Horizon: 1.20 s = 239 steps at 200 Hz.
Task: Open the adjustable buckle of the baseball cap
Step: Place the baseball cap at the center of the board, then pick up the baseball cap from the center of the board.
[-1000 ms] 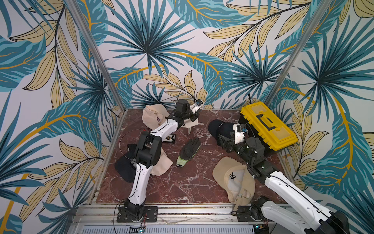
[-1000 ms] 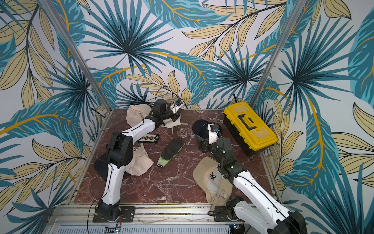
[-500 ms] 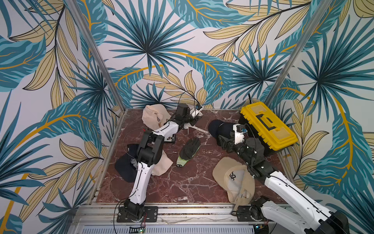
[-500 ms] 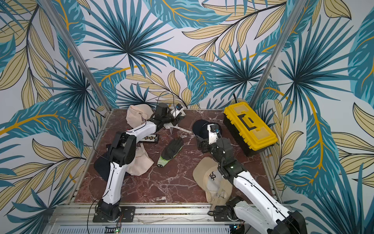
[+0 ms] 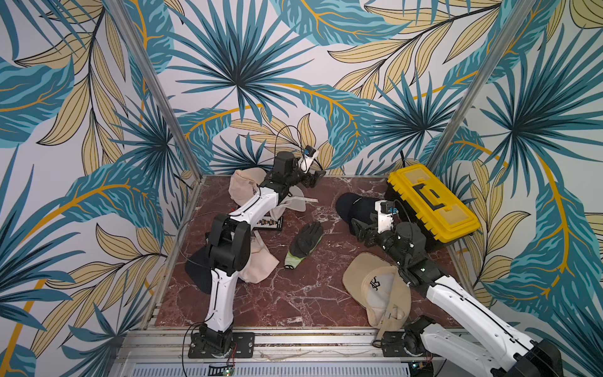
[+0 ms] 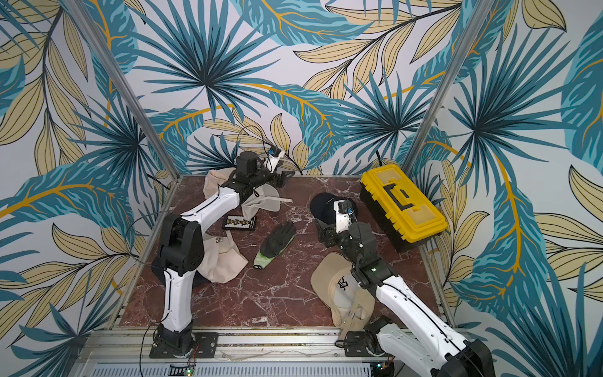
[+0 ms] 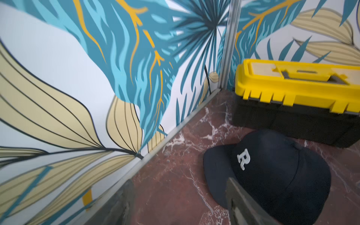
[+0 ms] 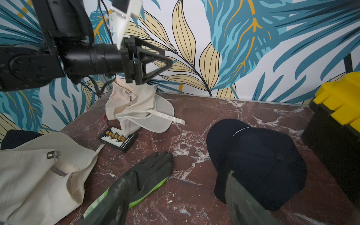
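Observation:
A cream baseball cap point(image 5: 288, 203) point(image 6: 262, 201) point(image 8: 136, 109) lies crumpled at the back left of the table. Its long strap point(image 8: 169, 117) trails loose across the marble, and I cannot make out its buckle. My left gripper point(image 5: 315, 178) point(image 6: 286, 178) point(image 8: 153, 64) hangs open high above and to the right of the cap, touching nothing. In the left wrist view the left gripper point(image 7: 179, 204) frames bare table and the brim of a navy cap. My right gripper point(image 5: 360, 230) point(image 6: 326, 235) point(image 8: 175, 204) stands open high over the table, between a glove and a navy cap, holding nothing.
A navy cap point(image 5: 354, 205) point(image 7: 272, 175) sits beside a yellow toolbox point(image 5: 430, 202). A dark glove point(image 5: 305, 241) lies mid-table and a tan cap point(image 5: 378, 290) front right. Another cream cap point(image 5: 257, 261) with a metal buckle point(image 8: 53, 154) and a small black board point(image 8: 118, 138) lie left.
My left gripper has opened and let go of the cream cap, which has settled onto the table with its strap lying loose. The right arm has not moved.

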### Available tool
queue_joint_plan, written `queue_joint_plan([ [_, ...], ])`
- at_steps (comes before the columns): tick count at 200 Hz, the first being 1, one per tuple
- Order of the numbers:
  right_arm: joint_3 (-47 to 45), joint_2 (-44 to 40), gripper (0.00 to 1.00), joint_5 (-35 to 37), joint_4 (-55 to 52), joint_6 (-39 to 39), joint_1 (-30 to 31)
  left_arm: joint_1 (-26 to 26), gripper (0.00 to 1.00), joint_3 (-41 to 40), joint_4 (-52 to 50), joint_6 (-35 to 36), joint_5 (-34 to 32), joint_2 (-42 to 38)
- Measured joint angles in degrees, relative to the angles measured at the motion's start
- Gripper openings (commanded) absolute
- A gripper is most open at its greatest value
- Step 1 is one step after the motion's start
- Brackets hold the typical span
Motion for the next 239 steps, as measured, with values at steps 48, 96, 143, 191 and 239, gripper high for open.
queue_joint_plan([
  [48, 0.0, 1.18, 0.77, -1.51, 0.5, 0.31, 0.0, 3.54, 0.69, -3.45, 1.55, -13.77, -7.06, -7.76],
  [96, 0.17, 1.75, 0.76, -4.72, -0.15, 0.83, 0.0, 12.68, 0.68, -16.2, 0.96, -22.16, -12.61, -13.22],
  [143, 3.65, 6.19, 0.74, -6.45, -4.72, 2.38, 0.0, 19.12, 0.67, -23.08, -0.42, -23.43, -17.73, -15.04],
  [191, 4.37, 6.86, 0.74, -8.11, -5.97, 3.21, 0.0, 24.68, 0.74, -19.04, -5.88, -20.15, -21.88, -13.03],
  [239, 4.57, 6.91, 0.74, -8.59, -5.95, 4.9, 0.0, 28.63, 0.75, -5.88, -14.36, -12.39, -21.79, -3.61],
])
